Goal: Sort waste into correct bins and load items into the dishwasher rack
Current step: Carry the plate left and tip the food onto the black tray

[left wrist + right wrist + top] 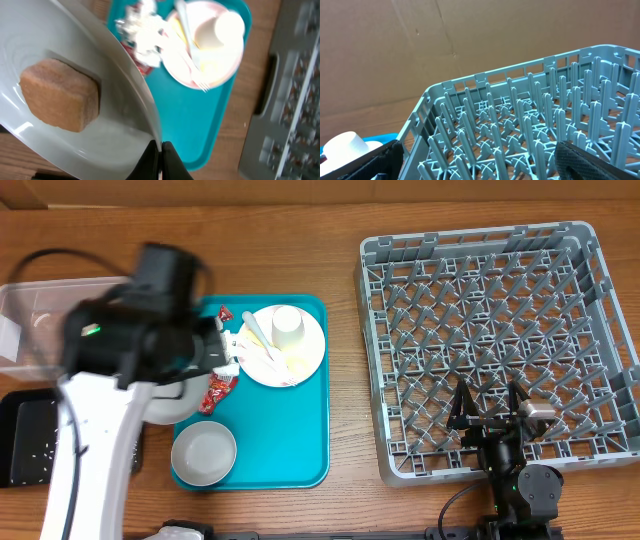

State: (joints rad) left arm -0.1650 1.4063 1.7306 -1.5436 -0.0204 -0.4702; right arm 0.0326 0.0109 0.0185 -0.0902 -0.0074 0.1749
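Observation:
My left gripper [161,150] is shut on the rim of a white plate [75,135] and holds it tilted. An orange food cube [59,95] lies on that plate. In the overhead view the plate [168,406] shows under my left arm at the teal tray's left edge. A crumpled white napkin [142,27] and a red wrapper [215,390] lie on the tray. A pale pink plate [305,360] carries a white cup [288,326] and pale utensils [192,67]. A white bowl [204,452] sits at the tray's front. My right gripper [490,418] is open above the grey dishwasher rack [500,260].
The teal tray [290,440] lies at centre. A clear tub [35,315] stands at the back left. A black tray [25,442] with white rice grains is at the front left. The rack's pegs [520,125] fill the right wrist view.

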